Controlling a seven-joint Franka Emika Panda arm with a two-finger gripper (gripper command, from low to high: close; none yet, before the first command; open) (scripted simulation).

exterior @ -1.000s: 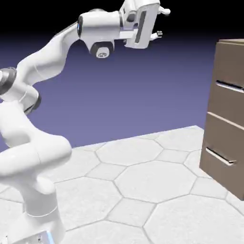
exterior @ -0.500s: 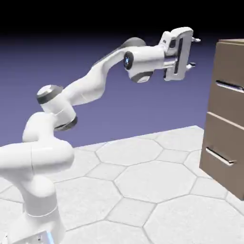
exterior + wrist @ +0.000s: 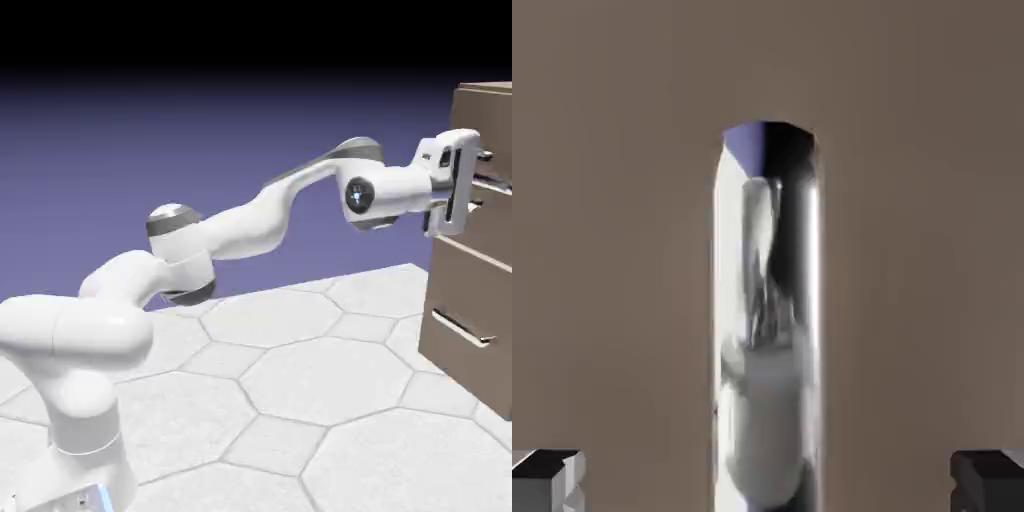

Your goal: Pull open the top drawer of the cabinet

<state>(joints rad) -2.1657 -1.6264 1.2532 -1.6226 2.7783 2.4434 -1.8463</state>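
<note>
**Status.** End effector point(image 3: 484, 178) is at the top drawer point(image 3: 492, 215) of the cabinet point(image 3: 478, 300), level w/ the drawer's silver bar handle point(image 3: 766, 320). In the hand view the handle sits centred between the two fingertips point(image 3: 547, 478), w/ clear brown drawer front visible on each side. Jaws stand apart; nothing is clamped. The top drawer front appears flush w/ the cabinet body, i.e. not yet pulled. The cabinet stands on the floor point(image 3: 300, 390) at the exterior view's right edge, partly cut off by the frame.

**Failure modes (judgement).**
- Pull before closure: if the arm retracts w/ the jaws this wide, the fingers slide off the bar and the drawer stays shut.
- Insufficient depth: the hand view does not confirm that the fingertips reach past the bar. Closing short would pinch only its front edge; grip likely slips under load.
- Off-axis pull: a retract not square to the drawer front may bind the drawer or twist the bar out of the pads.
- Over-advance: further push fwd may ram the fingertips into the drawer front.

**View comparison.**
- Exterior view: shows arm pose, which drawer is addressed (upper, not the lower drawer point(image 3: 465, 330)) and drawer position rel. to the cabinet. Finger-to-handle gap is too small to read here.
- Hand view: shows handle centring and jaw clearance on both sides. No info on which drawer, arm pose or drawer travel; frame is filled by wood and bar.
</note>
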